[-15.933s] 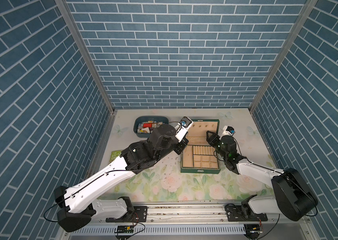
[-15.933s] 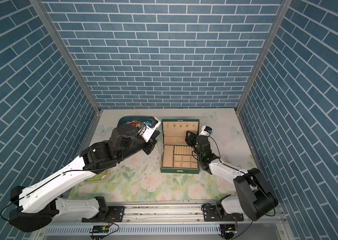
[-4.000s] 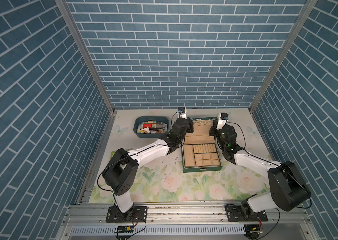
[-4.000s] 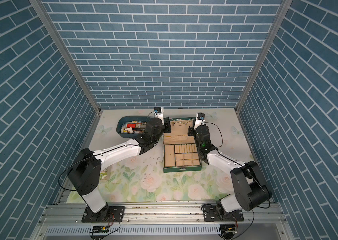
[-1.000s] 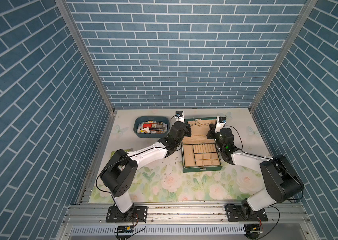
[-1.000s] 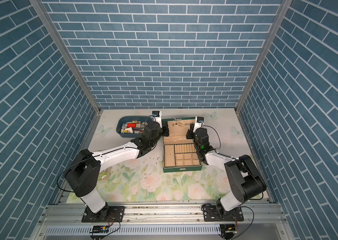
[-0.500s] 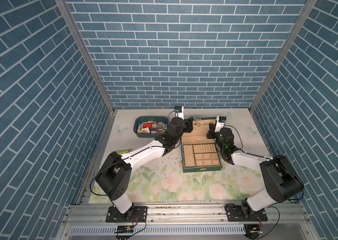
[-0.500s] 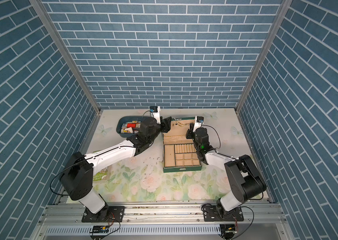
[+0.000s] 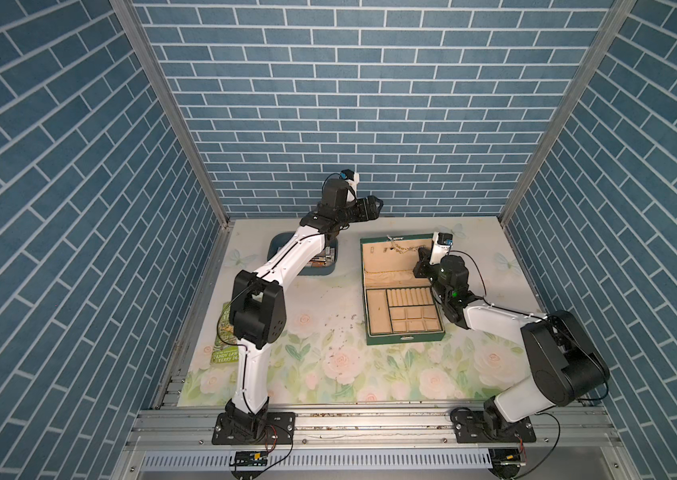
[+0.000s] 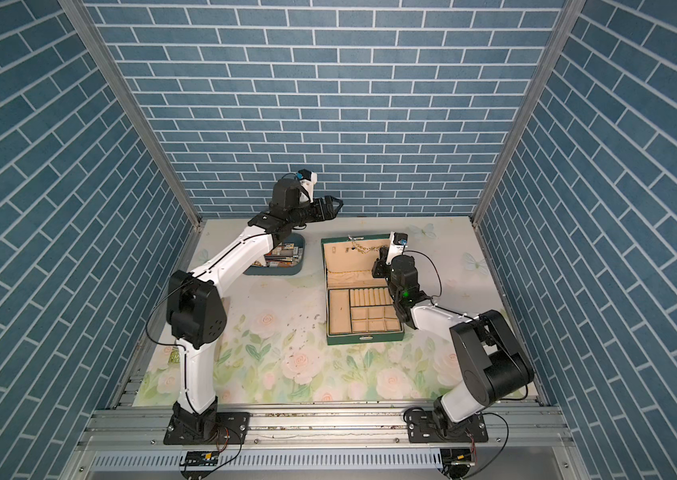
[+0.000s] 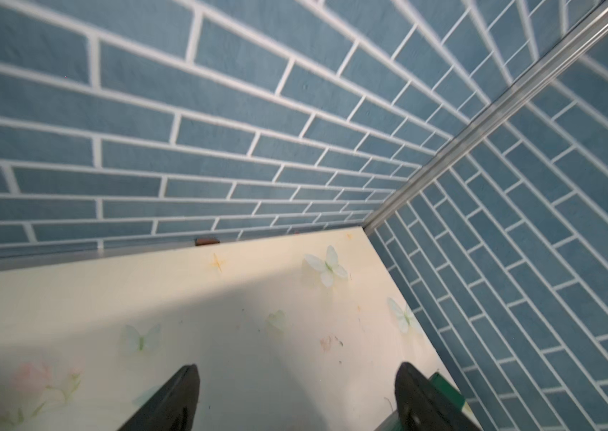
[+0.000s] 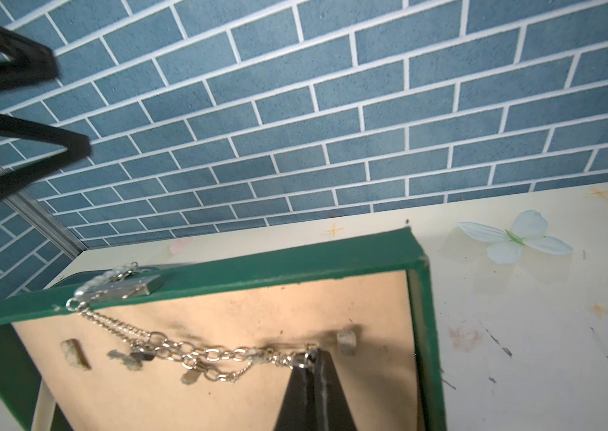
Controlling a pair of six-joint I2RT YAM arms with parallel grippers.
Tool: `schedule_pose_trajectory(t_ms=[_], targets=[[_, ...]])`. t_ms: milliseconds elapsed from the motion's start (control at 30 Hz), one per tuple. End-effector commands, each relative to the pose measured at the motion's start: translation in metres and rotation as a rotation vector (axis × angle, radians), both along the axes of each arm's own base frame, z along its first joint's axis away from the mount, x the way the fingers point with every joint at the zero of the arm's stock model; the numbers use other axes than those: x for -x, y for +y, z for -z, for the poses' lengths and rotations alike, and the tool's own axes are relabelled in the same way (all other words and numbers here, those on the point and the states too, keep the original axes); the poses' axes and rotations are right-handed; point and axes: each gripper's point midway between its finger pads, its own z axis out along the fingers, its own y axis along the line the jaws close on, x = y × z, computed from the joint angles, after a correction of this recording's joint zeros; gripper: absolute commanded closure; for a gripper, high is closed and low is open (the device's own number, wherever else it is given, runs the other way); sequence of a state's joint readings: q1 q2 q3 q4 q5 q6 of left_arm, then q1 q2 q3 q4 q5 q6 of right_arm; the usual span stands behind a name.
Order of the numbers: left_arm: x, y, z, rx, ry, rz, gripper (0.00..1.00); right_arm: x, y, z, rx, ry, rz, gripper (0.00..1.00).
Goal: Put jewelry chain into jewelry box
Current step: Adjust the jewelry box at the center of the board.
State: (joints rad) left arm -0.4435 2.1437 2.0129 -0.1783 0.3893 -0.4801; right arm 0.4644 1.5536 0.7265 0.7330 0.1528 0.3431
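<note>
The dark green jewelry box (image 9: 405, 334) (image 10: 363, 334) lies open, its beige-lined lid (image 12: 220, 276) standing upright. The pale jewelry chain (image 12: 198, 352) (image 9: 405, 248) (image 10: 365, 248) hangs across the inside of the lid. One end is draped over the lid's top rim by the metal clasp (image 12: 123, 289). My right gripper (image 12: 309, 360) (image 9: 422, 266) is shut on the chain's other end, close to a small hook (image 12: 347, 341). My left gripper (image 9: 375, 206) (image 10: 336, 205) (image 11: 296, 373) (image 12: 71, 108) is open and empty, raised in the air left of the lid, near the back wall.
A blue-teal tub (image 9: 276, 245) (image 10: 282, 272) of small items sits left of the box, partly under my left arm. A green book (image 9: 224, 340) lies at the left edge of the floral mat. Dark specks (image 9: 341, 328) are scattered to the left of the box.
My left gripper has opened, let go at the lid's rim and risen away toward the back wall. My right gripper stays shut on the chain at the lid.
</note>
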Motion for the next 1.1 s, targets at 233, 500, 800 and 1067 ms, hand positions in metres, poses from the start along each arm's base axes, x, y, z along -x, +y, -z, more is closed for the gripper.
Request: schedule_pose_trajectory(t_ms=[233, 500, 800, 1067], targets=[[0.029, -0.036, 0.066, -0.013, 0.247, 0.286, 0.06, 0.002, 0.002, -0.014, 0.016, -0.025, -0.017, 1.0], [0.046, -0.038, 0.067, 0.0, 0.243, 0.35, 0.12, -0.001, 0.005, -0.013, 0.011, -0.027, -0.024, 1.0], [0.059, -0.04, 0.046, 0.038, 0.2, 0.403, 0.22, -0.003, 0.007, -0.014, 0.007, -0.031, -0.028, 1.0], [0.06, -0.032, 0.03, 0.044, 0.173, 0.385, 0.21, -0.004, 0.007, -0.015, 0.004, -0.033, -0.029, 1.0]])
